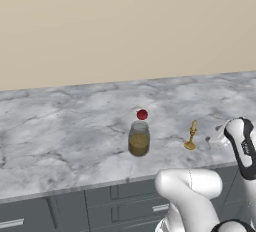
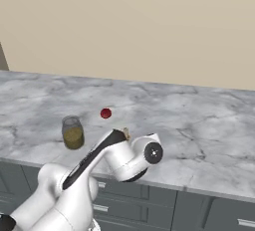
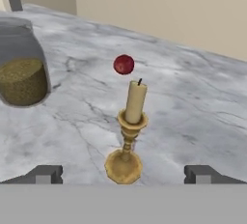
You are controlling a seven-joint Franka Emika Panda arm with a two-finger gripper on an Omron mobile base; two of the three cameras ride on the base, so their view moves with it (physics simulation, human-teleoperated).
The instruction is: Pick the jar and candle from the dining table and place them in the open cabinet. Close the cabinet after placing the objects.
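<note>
The candle (image 3: 129,131), a pale stick in a golden brass holder, stands upright on the marble dining table (image 3: 193,102). My gripper (image 3: 124,175) is open just in front of it, its two fingertips wide apart on either side of the holder's base and not touching it. The jar (image 3: 21,66), clear glass half full of olive-brown stuff, stands to the candle's left. From the base the jar (image 1: 138,139) and the candle (image 1: 191,136) stand near the table's front edge (image 1: 60,176). My arm hides most of the candle (image 2: 125,133) beside the jar (image 2: 72,132). The cabinet is below the tabletop.
A small red ball (image 1: 142,114) lies just behind the jar, and beyond the candle as the red ball (image 3: 124,64). Dark grey drawer fronts (image 1: 125,196) with silver handles run below the tabletop. A beige wall (image 1: 125,26) rises behind the table.
</note>
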